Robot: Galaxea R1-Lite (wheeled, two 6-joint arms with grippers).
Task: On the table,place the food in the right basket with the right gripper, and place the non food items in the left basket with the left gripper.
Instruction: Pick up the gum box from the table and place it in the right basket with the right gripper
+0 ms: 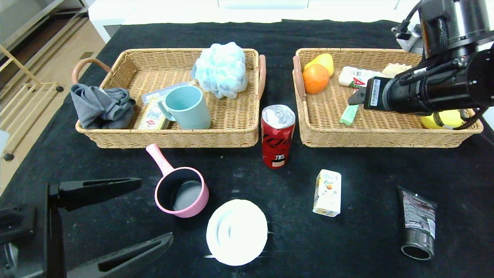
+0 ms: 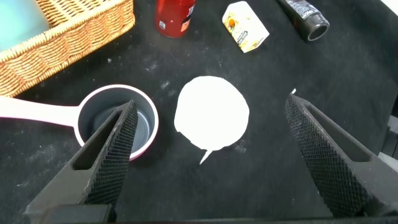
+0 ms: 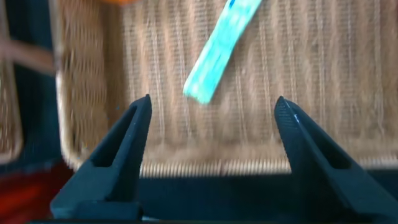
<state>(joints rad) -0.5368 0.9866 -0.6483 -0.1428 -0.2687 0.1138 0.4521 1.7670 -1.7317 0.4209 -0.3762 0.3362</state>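
The right gripper (image 3: 208, 134) hung with fingers spread, holding nothing, over the right basket (image 1: 386, 133) at frame right, the green candy stick (image 1: 349, 114) lying loose inside; the left gripper (image 1: 154, 212), likewise spread, waited lower left by the pink pot (image 1: 181, 191).

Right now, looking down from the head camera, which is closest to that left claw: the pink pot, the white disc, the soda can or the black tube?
From the left gripper, low on the robot's left:
1. Pink pot, right beside it.
2. White disc, just past it toward the middle.
3. Soda can, between the baskets.
4. Black tube, far right.

Two baskets (image 1: 239, 135) (image 1: 386, 137), one can (image 1: 277, 136), one carton (image 1: 327, 192), one tube (image 1: 418, 222).
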